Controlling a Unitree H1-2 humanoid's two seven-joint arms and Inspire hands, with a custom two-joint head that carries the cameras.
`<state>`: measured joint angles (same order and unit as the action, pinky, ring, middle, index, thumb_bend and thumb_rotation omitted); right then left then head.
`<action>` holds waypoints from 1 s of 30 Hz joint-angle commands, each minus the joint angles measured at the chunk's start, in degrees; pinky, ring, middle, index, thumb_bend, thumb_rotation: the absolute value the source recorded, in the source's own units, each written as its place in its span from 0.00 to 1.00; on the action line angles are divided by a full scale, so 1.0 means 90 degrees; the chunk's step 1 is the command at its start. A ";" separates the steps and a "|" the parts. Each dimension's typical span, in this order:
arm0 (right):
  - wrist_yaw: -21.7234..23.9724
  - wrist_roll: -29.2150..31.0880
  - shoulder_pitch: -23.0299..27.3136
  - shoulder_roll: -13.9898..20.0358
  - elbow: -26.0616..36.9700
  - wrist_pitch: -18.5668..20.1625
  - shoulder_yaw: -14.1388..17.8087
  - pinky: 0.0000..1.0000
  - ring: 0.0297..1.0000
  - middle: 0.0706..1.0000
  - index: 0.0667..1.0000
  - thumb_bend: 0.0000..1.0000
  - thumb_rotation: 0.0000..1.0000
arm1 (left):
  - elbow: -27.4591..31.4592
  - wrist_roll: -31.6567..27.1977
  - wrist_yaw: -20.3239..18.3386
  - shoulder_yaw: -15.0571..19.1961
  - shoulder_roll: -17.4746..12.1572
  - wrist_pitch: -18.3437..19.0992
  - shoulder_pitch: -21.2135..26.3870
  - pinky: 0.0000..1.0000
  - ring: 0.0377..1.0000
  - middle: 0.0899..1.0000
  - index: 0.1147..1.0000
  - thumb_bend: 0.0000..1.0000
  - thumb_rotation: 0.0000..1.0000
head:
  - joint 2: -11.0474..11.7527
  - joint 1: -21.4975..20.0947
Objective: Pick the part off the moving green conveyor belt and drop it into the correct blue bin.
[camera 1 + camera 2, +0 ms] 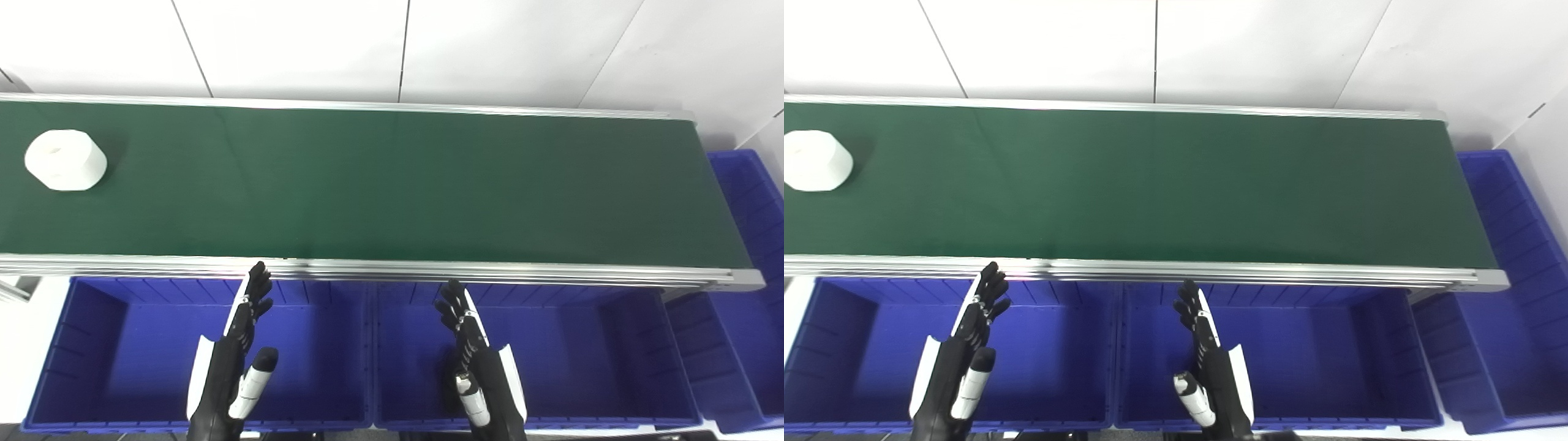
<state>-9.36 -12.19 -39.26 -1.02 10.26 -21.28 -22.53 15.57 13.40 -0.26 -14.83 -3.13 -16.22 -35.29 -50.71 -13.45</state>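
A white, squat round part with a shallow dimple on top lies on the green conveyor belt at its far left end. My left hand hangs over the left blue bin, fingers straight and apart, holding nothing. My right hand hovers the same way over the middle blue bin, open and empty. Both hands sit just short of the belt's near rail, far from the part.
A third blue bin stands off the belt's right end. An aluminium rail edges the belt's near side, between the belt and the bins. White wall panels rise behind the belt.
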 commanded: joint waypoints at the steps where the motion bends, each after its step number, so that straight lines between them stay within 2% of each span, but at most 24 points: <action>1: -0.0003 -0.0067 -0.0108 -0.0261 0.0066 -0.0376 -0.0128 0.96 0.94 0.96 0.99 0.87 1.00 | 0.0076 0.0090 0.0024 -0.0005 -0.0012 -0.0204 -0.0060 0.89 0.94 0.96 0.96 0.64 1.00 | 0.0058 0.0033; 13: 0.0035 -0.0013 -0.0114 -0.0224 0.0009 -0.0417 -0.0092 0.94 0.93 0.96 0.99 0.89 1.00 | -0.0012 0.0171 0.0050 -0.0038 0.0023 -0.0289 -0.0050 0.89 0.94 0.96 0.96 0.61 1.00 | 0.0142 0.0132; 16: 0.0039 0.0011 -0.0108 -0.0204 -0.0034 -0.0438 -0.0073 0.94 0.93 0.96 0.99 0.89 0.99 | -0.0073 0.0240 0.0088 -0.0043 0.0044 -0.0352 -0.0050 0.89 0.94 0.96 0.96 0.61 1.00 | 0.0244 0.0249; 17: 0.0051 0.0060 -0.0103 -0.0185 -0.0073 -0.0466 -0.0068 0.94 0.93 0.96 0.99 0.90 0.99 | -0.0122 0.0262 0.0100 -0.0052 0.0054 -0.0395 -0.0044 0.89 0.94 0.96 0.96 0.61 1.00 | 0.0397 0.0428; 19: 0.0067 0.0118 -0.0098 -0.0166 -0.0116 -0.0496 -0.0063 0.94 0.93 0.96 0.99 0.90 0.99 | -0.0176 0.0281 0.0111 -0.0063 0.0065 -0.0445 -0.0036 0.88 0.93 0.96 0.96 0.62 1.00 | 0.0397 0.0428; 21: 0.0083 0.0218 -0.0080 -0.0111 -0.0215 -0.0549 -0.0037 0.95 0.93 0.97 1.00 0.90 0.98 | -0.0315 0.0392 0.0159 -0.0085 0.0099 -0.0506 -0.0025 0.87 0.92 0.95 0.95 0.65 1.00 | 0.0720 0.0911; 23: 0.0091 0.0281 -0.0055 -0.0064 -0.0298 -0.0587 -0.0008 0.96 0.95 0.98 1.00 0.89 0.99 | -0.0470 0.0463 0.0211 -0.0101 0.0130 -0.0624 -0.0003 0.85 0.91 0.94 0.93 0.67 0.99 | 0.0772 0.0971; 24: 0.0079 0.0286 -0.0030 -0.0033 -0.0354 -0.0603 0.0011 0.97 0.95 0.98 1.00 0.88 1.00 | -0.0577 0.0486 0.0246 -0.0109 0.0146 -0.0721 0.0019 0.85 0.91 0.93 0.92 0.67 0.98 | 0.0975 0.1067; 25: 0.0070 0.0286 -0.0014 -0.0014 -0.0389 -0.0611 0.0022 0.97 0.95 0.99 1.00 0.88 1.00 | -0.0647 0.0499 0.0271 -0.0114 0.0154 -0.0785 0.0033 0.85 0.91 0.93 0.91 0.66 0.97 | 0.0975 0.1067; 27: 0.0035 0.0342 0.0073 0.0059 -0.0554 -0.0624 0.0062 0.97 0.95 0.99 1.00 0.88 1.00 | -0.0921 0.0546 0.0355 -0.0120 0.0219 -0.0958 0.0103 0.86 0.91 0.92 0.90 0.67 0.96 | 0.1337 0.1209; 29: 0.0023 0.0402 0.0126 0.0100 -0.0661 -0.0626 0.0102 0.97 0.94 0.98 1.00 0.90 1.00 | -0.1117 0.0624 0.0430 -0.0110 0.0273 -0.1080 0.0162 0.84 0.89 0.90 0.88 0.67 0.94 | 0.1367 0.1219; 30: 0.0037 0.0477 0.0163 0.0121 -0.0722 -0.0626 0.0129 0.96 0.93 0.98 1.00 0.91 1.00 | -0.1219 0.0604 0.0456 -0.0115 0.0311 -0.1117 0.0197 0.83 0.89 0.90 0.87 0.68 0.92 | 0.1545 0.1303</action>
<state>-9.18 -8.68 -38.00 -0.20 3.02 -23.75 -21.62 4.12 18.39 2.43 -15.67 -0.86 -23.37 -34.10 -38.50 -2.55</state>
